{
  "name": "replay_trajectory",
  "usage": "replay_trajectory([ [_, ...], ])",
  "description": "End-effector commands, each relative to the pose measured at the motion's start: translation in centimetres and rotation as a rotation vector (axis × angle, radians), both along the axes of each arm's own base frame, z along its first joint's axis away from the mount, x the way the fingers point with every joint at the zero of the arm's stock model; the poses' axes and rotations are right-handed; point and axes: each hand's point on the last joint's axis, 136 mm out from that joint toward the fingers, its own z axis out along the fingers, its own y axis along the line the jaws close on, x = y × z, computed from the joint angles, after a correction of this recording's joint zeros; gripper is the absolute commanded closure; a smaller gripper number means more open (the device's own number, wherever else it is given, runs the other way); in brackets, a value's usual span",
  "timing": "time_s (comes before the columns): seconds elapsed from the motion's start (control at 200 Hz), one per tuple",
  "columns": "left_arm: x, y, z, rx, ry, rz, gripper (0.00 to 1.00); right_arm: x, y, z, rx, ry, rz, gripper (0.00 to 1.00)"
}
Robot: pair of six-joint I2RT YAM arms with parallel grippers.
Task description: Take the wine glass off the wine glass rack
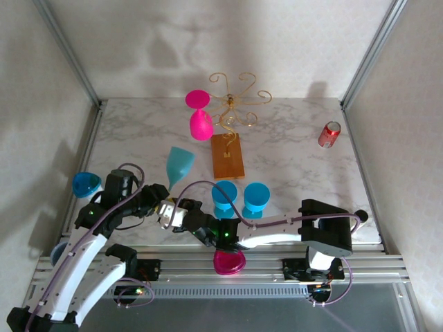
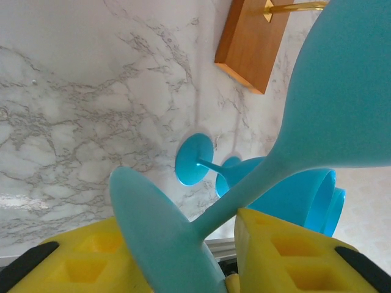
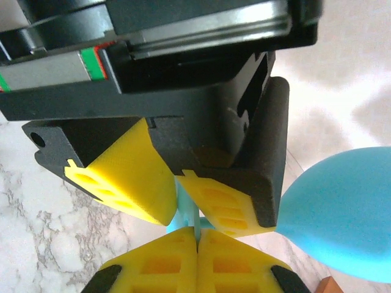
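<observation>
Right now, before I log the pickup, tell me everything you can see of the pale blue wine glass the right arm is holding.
The pale blue wine glass looks like opaque matte plastic: round foot, thin stem, tapered bowl. It is off the rack, held in the air over the table, bowl pointing away from the arm. The left arm's fingers are still apart around its stem just above the foot. The right arm's shut fingers grip the edge of the foot.
</observation>
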Motion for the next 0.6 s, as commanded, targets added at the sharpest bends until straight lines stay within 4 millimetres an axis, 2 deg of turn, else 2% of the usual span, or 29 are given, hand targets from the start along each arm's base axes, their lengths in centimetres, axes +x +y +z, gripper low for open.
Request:
replay_trajectory([
  [0.0,0.07,0.6,-0.99,0.0,0.027,0.041,0.65,-1.13,0.57,3.5,0.138,-0.039,0.017,1.0],
  [0.596,0.19,1.02,-1.34,-0.017,0.03,0.072,0.71,-1.61,-0.16,3.99,0.151,-0.092,0.0,1.0],
])
